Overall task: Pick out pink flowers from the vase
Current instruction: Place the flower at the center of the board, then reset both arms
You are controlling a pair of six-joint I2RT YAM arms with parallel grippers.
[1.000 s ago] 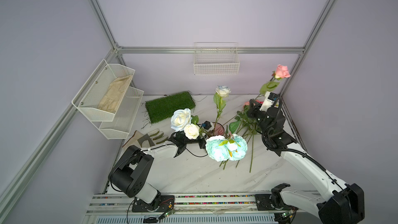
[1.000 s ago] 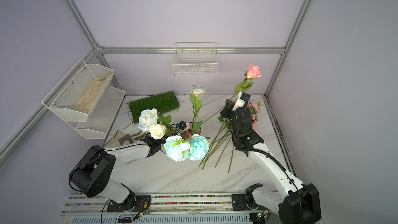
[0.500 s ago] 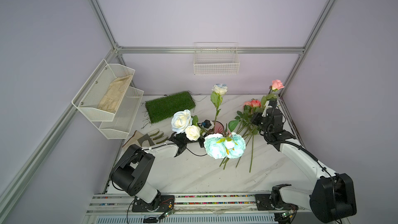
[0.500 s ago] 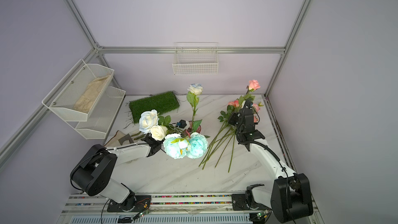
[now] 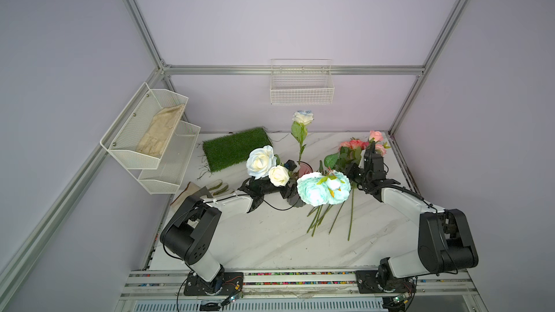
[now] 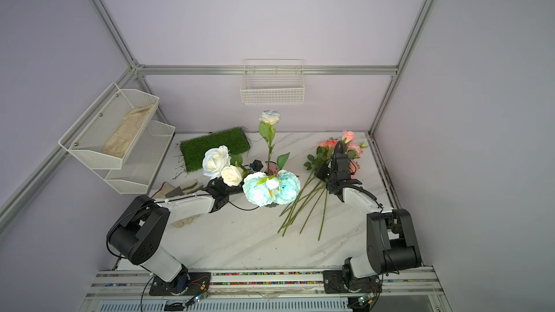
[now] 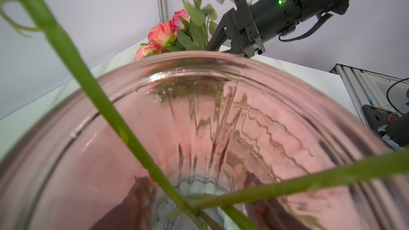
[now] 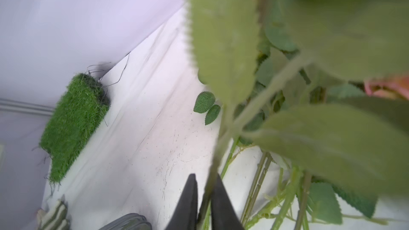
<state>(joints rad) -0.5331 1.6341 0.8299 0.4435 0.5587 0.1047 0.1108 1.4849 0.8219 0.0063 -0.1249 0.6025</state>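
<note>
- We're over the table (image 5: 270,235), and the vase (image 5: 304,167) stands upright near the middle, its pink rim peeking out between blooms.
- The left claw (image 5: 295,200) is tucked under the big aqua blooms (image 5: 322,189) in both top views, so we see little of it from above.
- From the left wrist we look at a slant into the vase. Dark fingers (image 7: 135,204) show through the glass on either side of its narrow waist, so that claw is clamped tight on the vase.
- Two green stems (image 7: 106,111) cross inside the glass.
- Around the rim, two white roses (image 5: 260,162) lean out over the left arm, and a tall white rose (image 5: 302,117) rises straight up behind.
- The pink flowers (image 5: 353,144) lie bundled on the table to the right of the vase. Their heads point toward the back right corner and their bare stems fan toward the front.
- One pink rose (image 5: 376,135) sits higher than the bundle, just beside the right arm's wrist.
- The right claw (image 8: 205,175) is low over that bundle, jaws only a narrow slit apart, with a green stem running between them. We cannot tell whether they pinch it or merely flank it.
- Blurred leaves fill much of the right wrist view, and the grass mat (image 8: 73,125) lies well apart at the back left.
</note>
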